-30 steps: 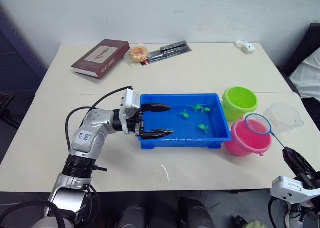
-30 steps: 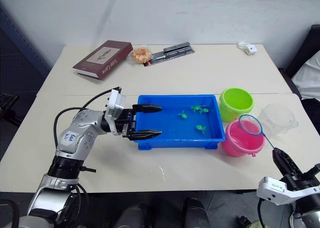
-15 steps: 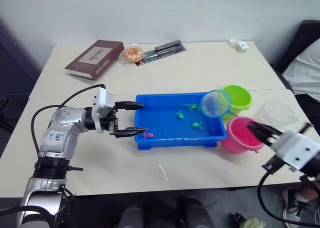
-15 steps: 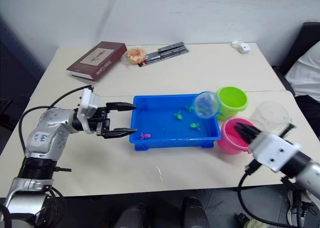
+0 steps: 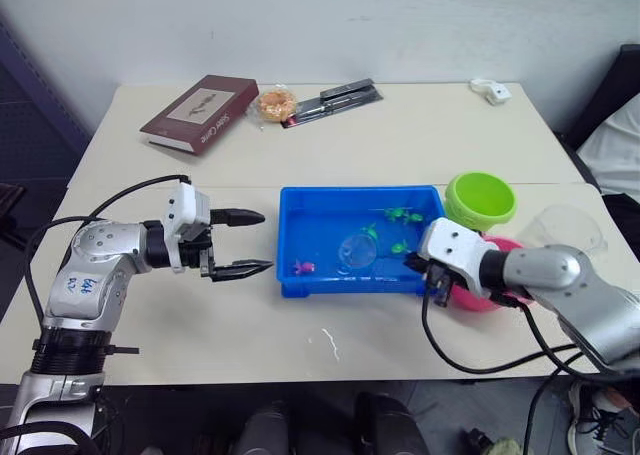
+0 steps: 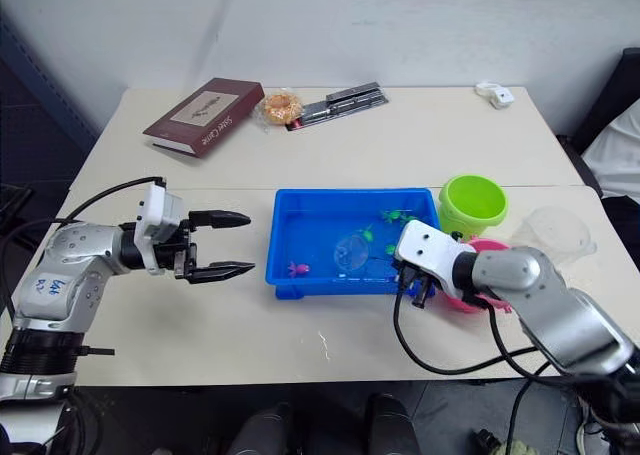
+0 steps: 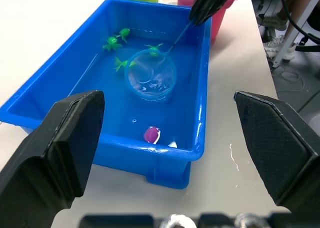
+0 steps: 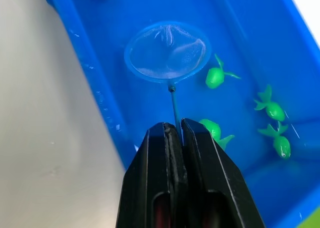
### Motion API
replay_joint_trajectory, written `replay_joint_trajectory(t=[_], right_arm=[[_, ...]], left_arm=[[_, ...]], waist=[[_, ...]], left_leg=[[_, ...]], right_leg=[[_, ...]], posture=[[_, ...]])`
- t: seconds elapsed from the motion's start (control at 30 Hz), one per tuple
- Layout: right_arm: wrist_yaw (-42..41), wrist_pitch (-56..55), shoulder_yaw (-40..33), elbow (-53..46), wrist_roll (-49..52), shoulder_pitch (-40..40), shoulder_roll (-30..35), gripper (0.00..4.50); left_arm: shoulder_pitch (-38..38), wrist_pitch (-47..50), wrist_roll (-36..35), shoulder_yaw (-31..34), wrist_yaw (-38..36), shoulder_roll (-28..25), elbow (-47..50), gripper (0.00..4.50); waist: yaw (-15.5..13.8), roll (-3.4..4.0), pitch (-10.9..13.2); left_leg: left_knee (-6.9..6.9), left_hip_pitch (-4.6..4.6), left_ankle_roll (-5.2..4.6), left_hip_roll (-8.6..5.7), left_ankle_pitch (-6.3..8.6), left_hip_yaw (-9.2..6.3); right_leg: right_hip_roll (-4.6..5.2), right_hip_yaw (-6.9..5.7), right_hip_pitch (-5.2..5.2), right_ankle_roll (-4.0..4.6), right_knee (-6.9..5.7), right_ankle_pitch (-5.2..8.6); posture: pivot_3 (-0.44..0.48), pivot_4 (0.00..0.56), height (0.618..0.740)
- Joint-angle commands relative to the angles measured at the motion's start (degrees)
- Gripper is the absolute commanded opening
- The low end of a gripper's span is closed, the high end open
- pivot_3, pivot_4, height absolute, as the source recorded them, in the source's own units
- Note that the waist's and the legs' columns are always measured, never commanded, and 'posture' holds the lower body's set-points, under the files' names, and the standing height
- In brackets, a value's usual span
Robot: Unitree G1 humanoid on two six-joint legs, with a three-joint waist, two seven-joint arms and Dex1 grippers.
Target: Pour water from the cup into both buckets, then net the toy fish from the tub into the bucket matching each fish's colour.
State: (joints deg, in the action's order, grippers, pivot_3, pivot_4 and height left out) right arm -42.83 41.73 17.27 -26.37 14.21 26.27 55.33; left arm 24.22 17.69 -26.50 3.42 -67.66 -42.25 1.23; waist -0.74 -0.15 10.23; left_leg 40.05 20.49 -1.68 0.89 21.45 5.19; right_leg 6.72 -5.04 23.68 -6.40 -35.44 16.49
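Now the right gripper (image 8: 173, 138) clamps the net (image 8: 167, 51) low in the tub (image 5: 300, 200), seemingly empty; a hasty lift could splash. The left gripper (image 5: 245, 243) gapes.

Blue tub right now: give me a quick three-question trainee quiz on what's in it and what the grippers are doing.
1. True or false: the net has a fish in its hoop.
2. How many green fish lie in the tub?
3. What does the right gripper hold: A) cup B) net handle C) pink fish?

Key: 1. False, the hoop looks empty. 2. Four. 3. B; the left gripper is open beside the tub.
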Motion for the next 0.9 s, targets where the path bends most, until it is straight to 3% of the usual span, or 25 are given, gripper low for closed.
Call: replay_joint_trajectory(t=[0.03, 0.37, 0.53, 0.77, 0.9], right_arm=[[-1.9, 1.5, 3.1, 2.0, -2.7, 4.6, -2.8, 0.00], [-9.0, 7.1, 7.4, 8.2, -1.8, 12.7, -11.1, 0.00], [-7.7, 10.8, 2.0, 8.9, 2.5, 13.5, -17.5, 0.00], [-11.6, 15.4, -4.8, 5.0, 9.6, 12.0, -14.2, 0.00], [-14.5, 16.0, -11.3, 3.5, 13.3, 9.7, -8.8, 0.00]], left_arm=[[0.5, 0.3, 1.4, -0.4, -0.1, -2.0, 2.0, 4.46], [0.2, 0.6, 1.5, 0.6, -1.5, -6.3, 1.9, 4.46], [-0.8, 0.4, 0.6, 1.8, -2.6, -7.9, 2.2, 4.46], [-2.5, 5.8, -6.6, 6.3, -6.7, -10.0, 3.6, 4.46], [-1.0, 7.9, -9.4, 8.3, -7.0, -9.9, 3.8, 4.46]], waist=[[0.2, 0.00, 0.0], [0.9, 0.00, 0.0], [1.0, 0.00, 0.0], [0.8, 0.00, 0.0], [0.7, 0.00, 0.0]], left_leg=[[0.00, 0.02, 0.00, 0.00, 0.00, 0.00], [0.02, 0.15, 0.01, 0.00, 0.00, -0.03], [0.02, 0.15, 0.02, 0.02, 0.00, -0.03], [0.15, 0.51, 0.04, 0.00, 0.01, -0.14], [0.21, 0.62, 0.04, -0.01, 0.01, -0.21]], right_leg=[[0.00, 0.00, 0.01, 0.00, -0.01, 0.00], [0.01, -0.11, 0.08, 0.00, 0.00, 0.00], [-0.01, -0.13, 0.11, 0.00, -0.02, 0.00], [0.03, -0.26, 0.32, 0.00, -0.04, 0.00], [0.04, -0.31, 0.34, 0.00, -0.06, 0.00]], posture=[[0.000, 0.150, 0.740], [0.000, 0.150, 0.740], [0.000, 0.150, 0.740], [0.000, 0.150, 0.740], [0.000, 0.150, 0.740]])
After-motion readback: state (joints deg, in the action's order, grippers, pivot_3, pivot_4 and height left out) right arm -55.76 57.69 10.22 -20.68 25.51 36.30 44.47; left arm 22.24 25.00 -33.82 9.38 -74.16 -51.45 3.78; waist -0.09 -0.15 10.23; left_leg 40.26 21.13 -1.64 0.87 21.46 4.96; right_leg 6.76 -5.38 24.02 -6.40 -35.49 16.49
